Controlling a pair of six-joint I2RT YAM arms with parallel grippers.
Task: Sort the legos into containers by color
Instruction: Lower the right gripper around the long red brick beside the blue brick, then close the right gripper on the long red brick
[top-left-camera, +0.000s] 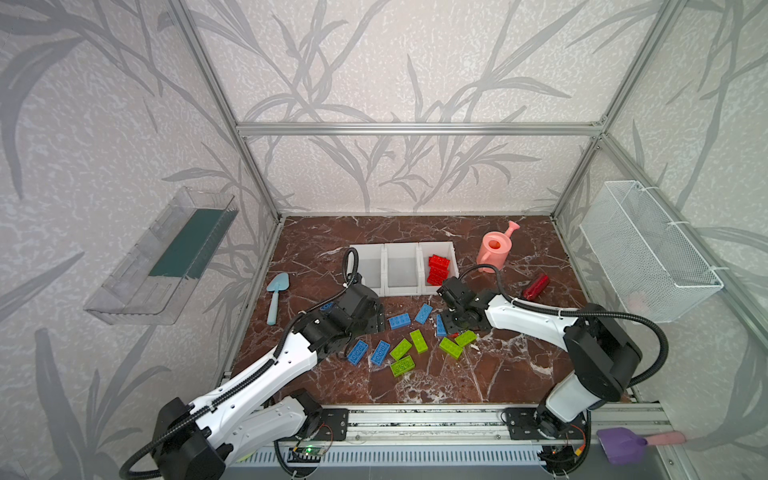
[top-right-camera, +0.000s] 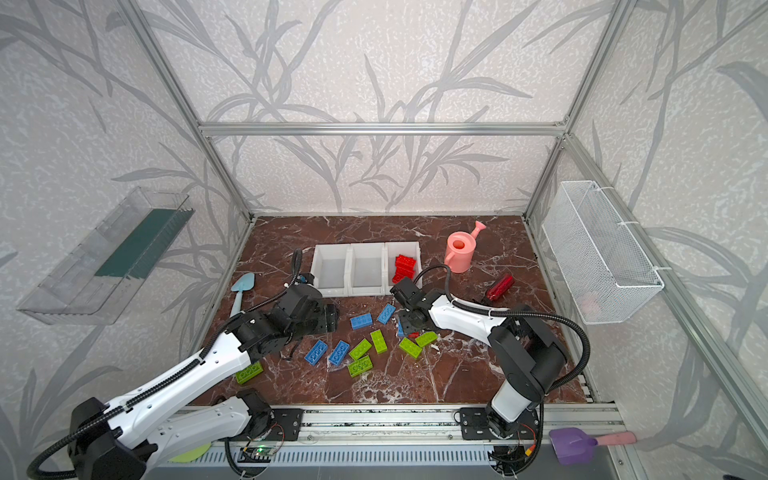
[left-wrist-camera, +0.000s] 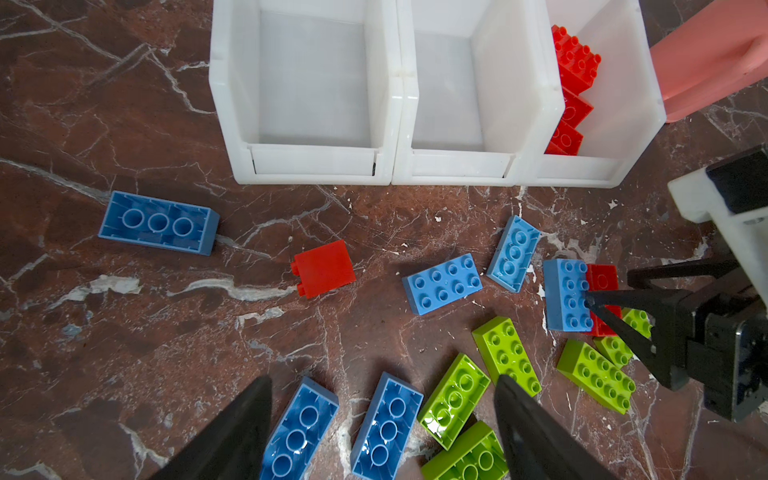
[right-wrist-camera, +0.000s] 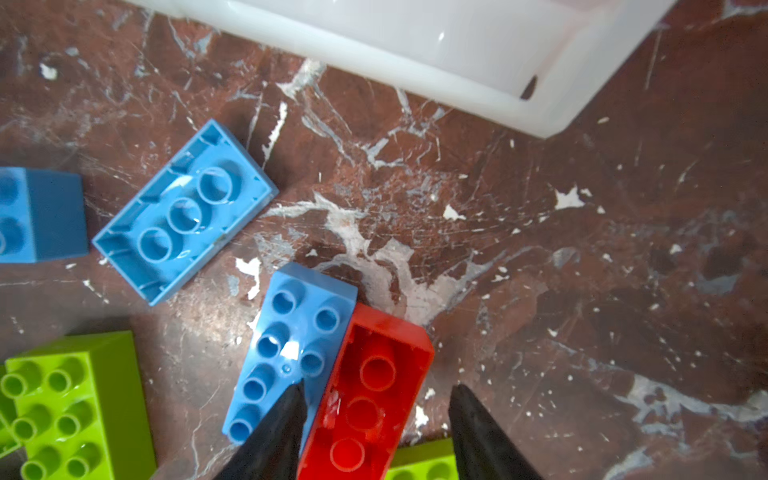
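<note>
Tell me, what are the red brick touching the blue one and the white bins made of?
Red brick: likely hard plastic, glossy; light glints on its moulded hollow underside. White bins: probably plastic too, smooth and milky, with soft shine on thin moulded walls.

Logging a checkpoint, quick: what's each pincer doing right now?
Left pincer: open, holding nothing.
Right pincer: open, straddling an upside-down red plastic lego brick, not yet clamped.

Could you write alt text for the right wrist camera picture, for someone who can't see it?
The open right claw straddles an upturned red brick on the marbled table. A blue brick lies against the red one; another blue brick, green bricks and a white bin's corner lie nearby.
</note>
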